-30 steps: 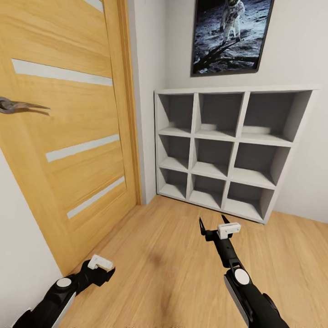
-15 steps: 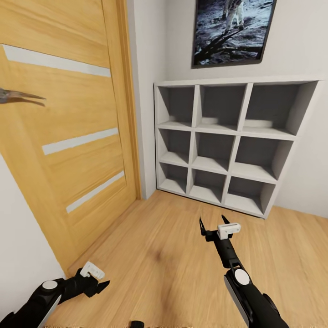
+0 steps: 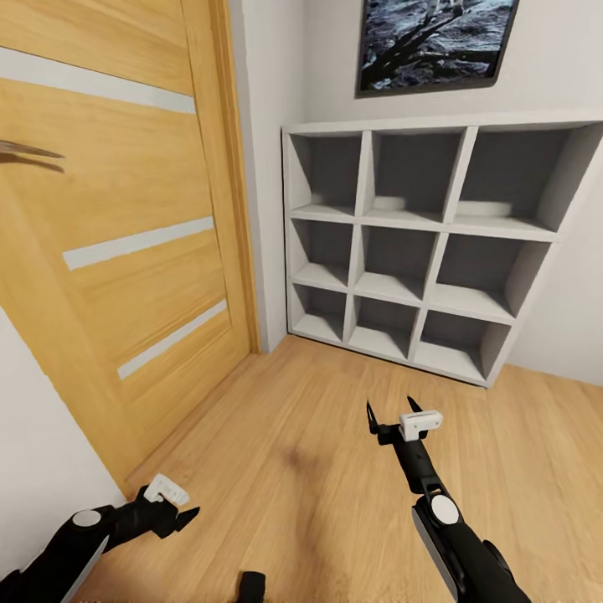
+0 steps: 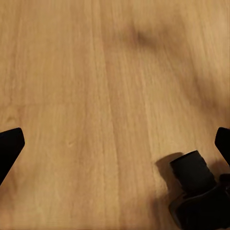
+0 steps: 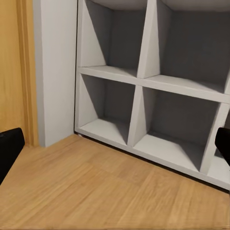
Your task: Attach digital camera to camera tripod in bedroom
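A small black thing with a short round barrel (image 4: 192, 173) lies on the light wood floor close to my left gripper (image 4: 115, 143). It looks like the digital camera, lens up, but the frame edge cuts off most of it. The same black thing (image 3: 251, 579) pokes in at the bottom edge of the head view. My left gripper (image 3: 182, 519) hangs low over the floor, open and empty. Further right my right gripper (image 3: 390, 410) is open and empty, pointing toward the white cube shelf (image 3: 435, 243). The camera tripod is out of view.
A wooden door (image 3: 117, 243) with pale stripes and a metal handle (image 3: 25, 152) stands at the left, beside a pale wall corner (image 3: 268, 167). The empty cube shelf (image 5: 158, 86) stands against the far wall under a dark picture (image 3: 435, 42). Bare wood floor (image 3: 318, 469) lies between.
The head view has tilted down, so door, shelf and picture sit higher in it. My left arm has dropped lower and leftward. The black thing has come in at the bottom edge.
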You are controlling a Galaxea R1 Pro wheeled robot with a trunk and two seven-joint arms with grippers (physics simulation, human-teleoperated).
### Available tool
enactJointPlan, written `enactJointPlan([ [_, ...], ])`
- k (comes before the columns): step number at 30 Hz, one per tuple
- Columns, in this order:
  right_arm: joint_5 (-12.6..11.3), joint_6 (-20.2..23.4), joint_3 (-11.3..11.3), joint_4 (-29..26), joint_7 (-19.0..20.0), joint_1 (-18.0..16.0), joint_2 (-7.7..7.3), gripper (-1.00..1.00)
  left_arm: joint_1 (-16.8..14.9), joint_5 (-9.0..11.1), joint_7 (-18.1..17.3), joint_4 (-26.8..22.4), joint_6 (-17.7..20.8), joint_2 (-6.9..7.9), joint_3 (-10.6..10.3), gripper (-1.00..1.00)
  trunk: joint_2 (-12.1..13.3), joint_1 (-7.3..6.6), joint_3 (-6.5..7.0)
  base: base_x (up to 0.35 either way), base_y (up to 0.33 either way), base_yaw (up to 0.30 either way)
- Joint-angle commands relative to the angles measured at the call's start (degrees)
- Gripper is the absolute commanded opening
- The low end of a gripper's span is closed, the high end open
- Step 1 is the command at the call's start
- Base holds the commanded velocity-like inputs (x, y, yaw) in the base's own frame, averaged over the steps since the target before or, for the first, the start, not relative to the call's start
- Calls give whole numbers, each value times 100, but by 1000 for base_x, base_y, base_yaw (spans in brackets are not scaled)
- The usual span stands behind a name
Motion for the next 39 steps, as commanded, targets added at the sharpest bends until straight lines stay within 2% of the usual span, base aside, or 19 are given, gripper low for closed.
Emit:
enactJointPlan([
  [1,20,-11,14,2,-28,-3,-5,100,-3,4,-11,-9,38,3,-5,100,-4,1,-28,0,0,0],
  [6,20,-12,14,9,-28,-3,-5,100,-3,4,-12,-227,52,9,10,100,-11,14,-139,0,0,0],
  [17,20,-12,14,19,-21,-3,-5,100,-2,-8,-18,-253,47,11,-34,100,-25,42,-383,0,0,0],
  [27,20,-12,16,59,-20,-3,-5,100,-5,-114,-21,-59,44,36,-569,100,-39,68,-604,0,0,0],
  [33,20,-12,25,122,-20,-3,-5,100,-5,-242,-21,-19,39,68,-750,100,-47,84,-737,0,0,0],
  [39,20,-12,29,146,-20,-3,-5,100,-5,-288,-21,3,38,95,-811,100,-55,99,-870,0,0,0],
])
